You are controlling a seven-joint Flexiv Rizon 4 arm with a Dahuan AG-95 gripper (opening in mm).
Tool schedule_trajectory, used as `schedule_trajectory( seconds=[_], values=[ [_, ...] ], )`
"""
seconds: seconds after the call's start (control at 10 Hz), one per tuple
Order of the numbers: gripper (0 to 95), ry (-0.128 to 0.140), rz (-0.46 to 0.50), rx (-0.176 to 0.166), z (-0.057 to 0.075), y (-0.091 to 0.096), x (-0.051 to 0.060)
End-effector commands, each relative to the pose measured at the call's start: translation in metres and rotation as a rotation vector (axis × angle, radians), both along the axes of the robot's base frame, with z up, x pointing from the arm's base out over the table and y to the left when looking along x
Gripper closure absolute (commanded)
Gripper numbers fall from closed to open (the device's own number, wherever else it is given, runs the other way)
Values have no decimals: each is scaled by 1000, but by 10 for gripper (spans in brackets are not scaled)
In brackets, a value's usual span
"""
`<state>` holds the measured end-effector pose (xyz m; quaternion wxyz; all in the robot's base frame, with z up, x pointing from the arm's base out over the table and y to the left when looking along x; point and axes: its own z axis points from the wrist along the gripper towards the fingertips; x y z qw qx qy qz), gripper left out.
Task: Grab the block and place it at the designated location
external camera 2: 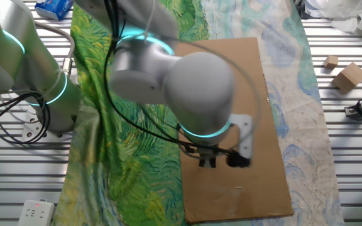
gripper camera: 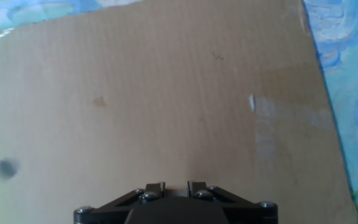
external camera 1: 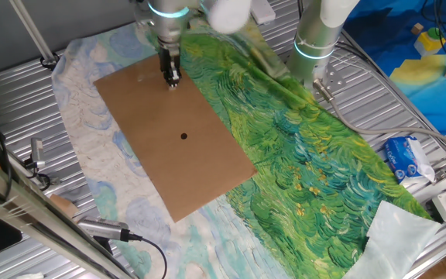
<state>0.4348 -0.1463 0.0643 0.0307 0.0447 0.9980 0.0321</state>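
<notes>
With gripper [external camera 1: 173, 80] low over the cardboard sheet [external camera 1: 207, 167], finger state and block position indiscernible, confirm a centred hold on the block, then lift straight and carry to the black dot [external camera 1: 183, 136].

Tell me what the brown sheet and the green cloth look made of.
Brown sheet: likely cardboard, matte tan, flat with straight cut edges, faint ribbing in the hand view. Green cloth: likely printed fabric, painterly swirls, soft folds where it drapes over the table.
</notes>
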Motion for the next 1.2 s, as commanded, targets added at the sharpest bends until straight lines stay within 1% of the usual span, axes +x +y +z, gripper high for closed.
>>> schedule_trajectory(
  seconds=[0.1,0.2,0.3,0.6,0.8,1.0,1.2],
  values=[
    [950,86,-14,-22,12,-4,-6],
    [950,95,-27,-20,19,-1,-10],
    [950,99,-37,-24,24,2,-10],
    [950,90,-66,-18,27,15,-3],
    [950,98,-101,-23,30,33,9],
    [950,101,-127,-27,32,47,17],
    [950,108,-159,-30,35,66,30]
  ],
)
